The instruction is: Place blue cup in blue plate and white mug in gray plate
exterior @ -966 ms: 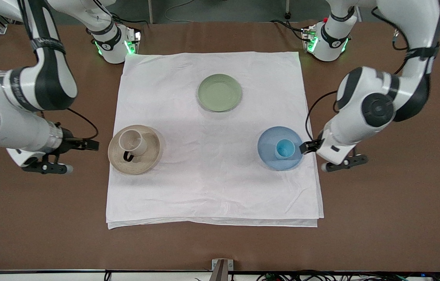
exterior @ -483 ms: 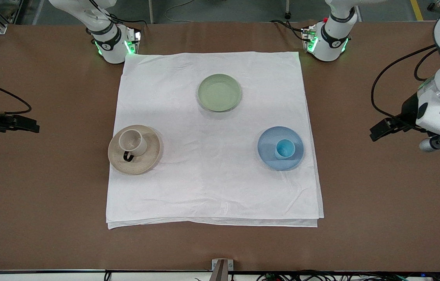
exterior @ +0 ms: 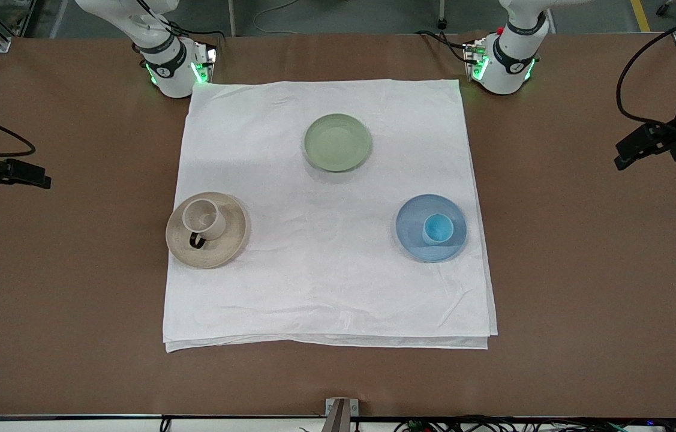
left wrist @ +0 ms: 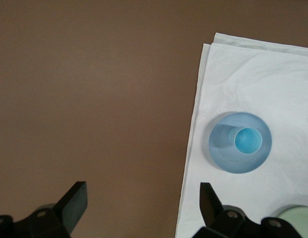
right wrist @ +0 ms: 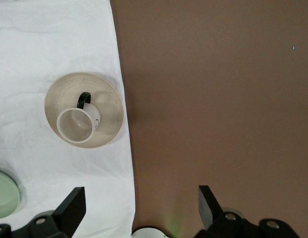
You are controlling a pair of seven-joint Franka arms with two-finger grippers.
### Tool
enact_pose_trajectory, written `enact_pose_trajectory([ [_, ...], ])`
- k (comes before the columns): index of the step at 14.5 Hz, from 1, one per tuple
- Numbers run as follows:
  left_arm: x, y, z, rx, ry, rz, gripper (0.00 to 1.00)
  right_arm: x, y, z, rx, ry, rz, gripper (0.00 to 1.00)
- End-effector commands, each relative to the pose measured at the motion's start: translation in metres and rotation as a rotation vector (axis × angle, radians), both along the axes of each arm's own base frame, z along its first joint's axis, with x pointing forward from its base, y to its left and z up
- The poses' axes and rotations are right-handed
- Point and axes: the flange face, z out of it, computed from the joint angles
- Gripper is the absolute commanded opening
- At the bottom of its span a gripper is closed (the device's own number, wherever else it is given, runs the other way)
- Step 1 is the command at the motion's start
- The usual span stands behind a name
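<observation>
Blue cup [exterior: 437, 228], one white mug [exterior: 204, 219], three plates

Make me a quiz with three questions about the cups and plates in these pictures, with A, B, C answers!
1. Where is the small light-blue handleless cup?
A. On the round light-blue plate
B. On the bare brown table
C. In a gripper

2. How many round plates lie on the white cloth?
A. One
B. Three
C. Five

3. How are the left gripper and right gripper?
A. Both open and holding nothing
B. Both shut on cups
C. One holds a plate

Answers:
1. A: the front view shows the cup standing upright inside the blue plate.
2. B: the blue plate, the beige-gray plate bearing the cream mug with a dark handle, and the sage-green plate.
3. A: each wrist view shows its fingers spread wide over bare table, nothing between.
</observation>
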Motion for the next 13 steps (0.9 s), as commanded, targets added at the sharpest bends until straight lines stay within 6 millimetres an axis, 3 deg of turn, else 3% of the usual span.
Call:
enact_pose_trajectory([
  [1,-0.011,-0.002,0.007,0.007,0.005,-0.031,1.0,-0.039,-0.004,0.018,-0.012,-0.029,0.007,1.0],
  [8,-0.017,-0.007,0.006,0.008,0.031,-0.046,1.0,-0.097,-0.006,0.03,-0.012,-0.102,0.008,1.0],
  [13,-0.017,-0.012,0.004,-0.014,0.041,-0.071,1.0,-0.105,-0.006,0.036,-0.003,-0.121,0.005,1.0],
])
